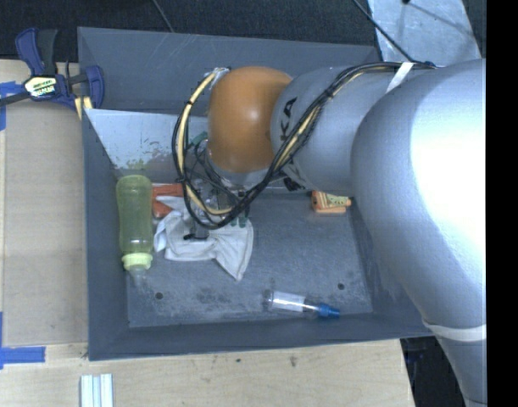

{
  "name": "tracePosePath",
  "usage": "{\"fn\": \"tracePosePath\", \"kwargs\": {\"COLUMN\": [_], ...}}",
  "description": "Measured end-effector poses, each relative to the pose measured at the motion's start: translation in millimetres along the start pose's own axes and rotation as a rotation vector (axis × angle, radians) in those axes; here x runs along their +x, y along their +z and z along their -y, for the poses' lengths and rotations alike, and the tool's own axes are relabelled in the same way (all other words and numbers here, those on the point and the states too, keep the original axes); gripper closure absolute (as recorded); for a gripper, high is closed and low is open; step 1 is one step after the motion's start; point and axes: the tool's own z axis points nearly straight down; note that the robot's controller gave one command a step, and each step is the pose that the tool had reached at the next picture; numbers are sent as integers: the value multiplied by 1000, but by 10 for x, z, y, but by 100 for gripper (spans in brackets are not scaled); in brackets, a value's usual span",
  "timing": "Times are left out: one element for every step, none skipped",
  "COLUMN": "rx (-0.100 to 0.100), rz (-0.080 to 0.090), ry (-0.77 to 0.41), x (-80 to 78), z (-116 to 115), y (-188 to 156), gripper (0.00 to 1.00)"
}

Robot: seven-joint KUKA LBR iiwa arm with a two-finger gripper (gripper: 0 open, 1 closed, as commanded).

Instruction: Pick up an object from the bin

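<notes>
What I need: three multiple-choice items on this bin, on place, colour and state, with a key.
1. Where does the yellow-green plastic bottle lie in the grey metal bin? A left side; B right side; C middle.
2. What colour tips the clear plastic tube? A red; B blue; C green.
3. How is the white cloth? A folded flat; B crumpled; C rolled tight.
Key: 1 A, it lies along the left wall; 2 B, the cap is blue; 3 B, it lies in rumpled folds.
</notes>
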Motion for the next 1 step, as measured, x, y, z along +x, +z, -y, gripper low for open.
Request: {"fn": "tracePosePath", "kwargs": {"rx": [-2], "rz": [7], "ry": [-15], "x": [22], "z": [66], "y": [-1378], "gripper": [100]}}
